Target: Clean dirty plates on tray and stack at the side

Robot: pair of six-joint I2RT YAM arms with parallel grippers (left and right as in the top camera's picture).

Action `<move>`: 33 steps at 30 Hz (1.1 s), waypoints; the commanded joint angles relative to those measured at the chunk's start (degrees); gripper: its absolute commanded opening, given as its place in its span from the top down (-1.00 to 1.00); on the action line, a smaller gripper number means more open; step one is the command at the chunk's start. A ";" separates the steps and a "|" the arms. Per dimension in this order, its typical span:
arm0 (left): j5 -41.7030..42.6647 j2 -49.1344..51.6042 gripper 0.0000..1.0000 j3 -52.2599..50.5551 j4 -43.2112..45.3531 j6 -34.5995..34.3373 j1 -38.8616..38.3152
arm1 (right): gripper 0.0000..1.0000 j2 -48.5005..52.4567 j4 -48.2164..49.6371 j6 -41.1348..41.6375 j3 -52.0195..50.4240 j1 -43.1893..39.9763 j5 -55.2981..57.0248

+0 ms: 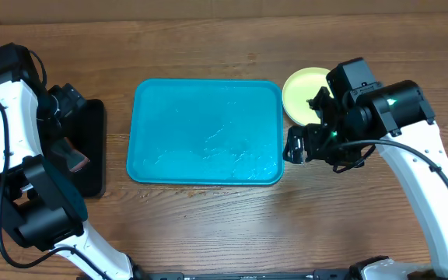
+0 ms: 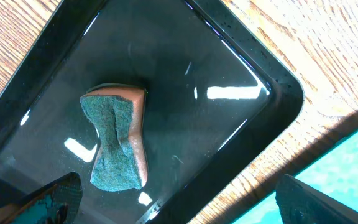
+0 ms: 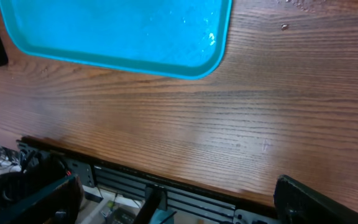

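The teal-blue tray (image 1: 208,132) lies in the middle of the table with no plates on it, its floor wet and shiny. It also shows in the right wrist view (image 3: 117,31) and the left wrist view (image 2: 353,162). A yellow-green plate (image 1: 302,89) sits on the table just right of the tray, partly hidden by my right arm. The white and pale cyan plates are not visible. My right gripper (image 1: 295,146) (image 3: 179,199) is open and empty, by the tray's right edge. My left gripper (image 1: 68,117) (image 2: 179,205) is open and empty above a sponge (image 2: 117,146).
A black tray (image 1: 93,148) (image 2: 241,124) stands left of the teal tray and holds the green-and-orange sponge (image 1: 72,155). Bare wood table lies in front of the teal tray, and its front edge with a black rail (image 3: 166,186) shows in the right wrist view.
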 commanded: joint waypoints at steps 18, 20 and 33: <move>0.59 -0.15 -0.99 1.03 0.04 0.31 -0.28 | -1.00 -30.42 34.58 -3.87 -23.28 -7.85 -0.52; 0.59 -0.15 -1.00 1.03 0.02 0.31 -0.26 | -1.00 -41.35 42.01 -3.61 -34.84 -7.82 -0.81; 0.59 -0.15 -1.00 1.03 0.02 0.31 -0.26 | -1.00 -75.34 82.47 -3.65 -78.90 -9.73 -0.24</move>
